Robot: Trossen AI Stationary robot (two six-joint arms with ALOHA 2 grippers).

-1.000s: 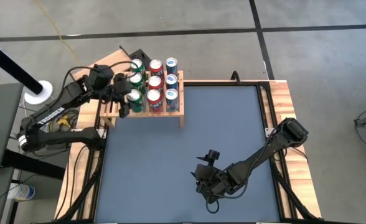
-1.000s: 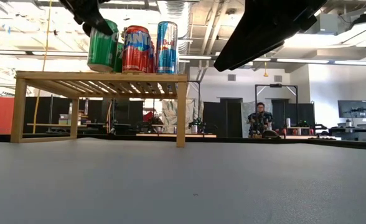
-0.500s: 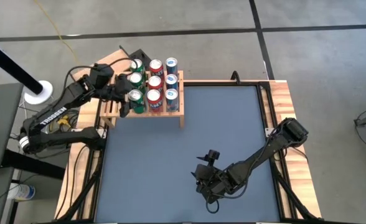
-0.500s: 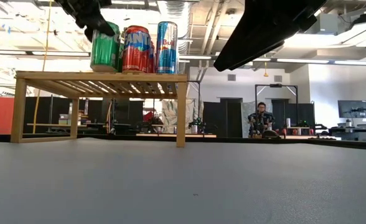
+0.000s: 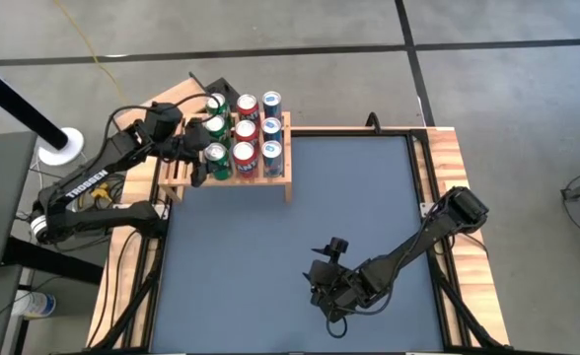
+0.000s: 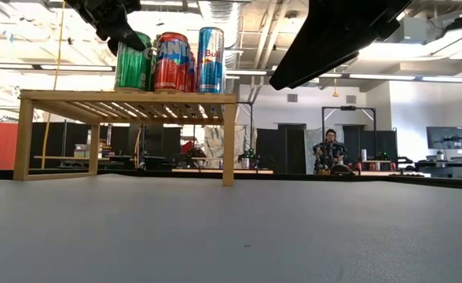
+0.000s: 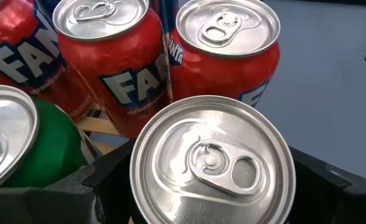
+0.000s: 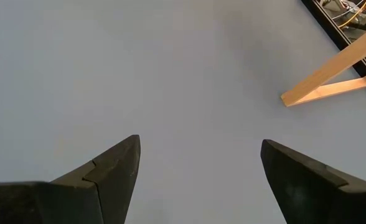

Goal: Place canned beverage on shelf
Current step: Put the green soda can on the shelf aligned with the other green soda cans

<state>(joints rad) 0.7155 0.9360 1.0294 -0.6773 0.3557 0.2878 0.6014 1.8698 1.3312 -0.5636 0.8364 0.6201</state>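
The shelf [image 5: 288,163] of light wood stands at the table's far left, with green, red and blue cans in rows on its slatted top [image 6: 129,97]. My left gripper [image 5: 201,158] is shut on a green can [image 5: 214,153] at the shelf's near left corner, next to a red Fanta can [image 7: 117,74]. The can's silver top [image 7: 213,165] fills the lower middle of the left wrist view. My right gripper [image 5: 322,286] hangs open over the bare mat [image 8: 170,74] near the table's front. My left gripper pinches the green can's upper wall [image 7: 137,180] between its two fingers [image 7: 105,183], one on each side just under the rim. The fingers slant down from the table's left. The can stands upright [image 6: 133,63], its base level with the shelf's slats.
Two more green cans [image 5: 214,113], three red ones [image 5: 245,128] and three blue ones [image 5: 271,126] crowd the shelf beside the held can. A wooden leg [image 8: 332,74] shows past my right gripper. The blue-grey mat [image 5: 300,227] spreads between the two arms.
My left gripper has sunk a little and shifted toward the red cans. The green can, tilted a second ago, now stands upright with its base at the shelf's top.
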